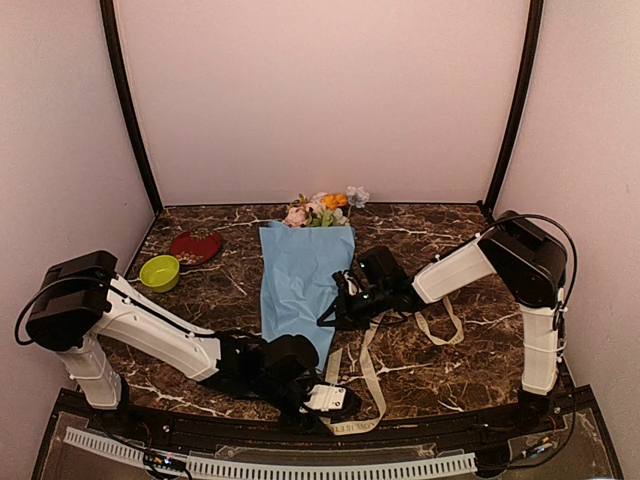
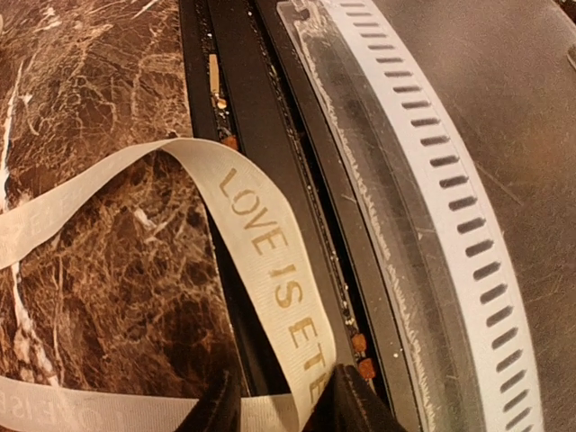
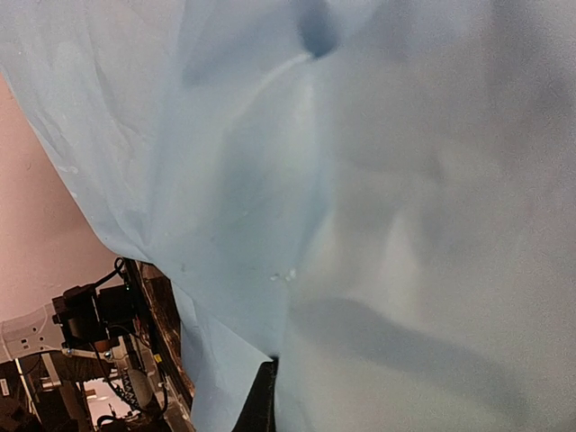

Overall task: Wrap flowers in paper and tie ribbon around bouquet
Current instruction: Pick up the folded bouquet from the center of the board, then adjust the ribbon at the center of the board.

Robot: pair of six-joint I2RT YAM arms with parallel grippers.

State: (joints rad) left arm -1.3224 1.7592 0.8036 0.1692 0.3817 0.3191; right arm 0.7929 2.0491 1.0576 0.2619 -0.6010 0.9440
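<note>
Ribbon step: the right gripper (image 1: 345,298) pinches the bouquet's (image 1: 303,262) blue paper (image 3: 360,180). The ribbon (image 2: 270,261) lies between the left gripper's (image 2: 286,409) fingers; whether it's clamped, I can't tell. Next: carry it around.

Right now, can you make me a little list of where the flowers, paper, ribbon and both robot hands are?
flowers: poking out of the paper's far end
paper: light blue, wrapped round the flowers
ribbon: loose on the table, not tied
left gripper: at near edge, ribbon between its fingers, grip unclear
right gripper: shut on the paper's right edge
extras: green bowl and red dish, far left
</note>
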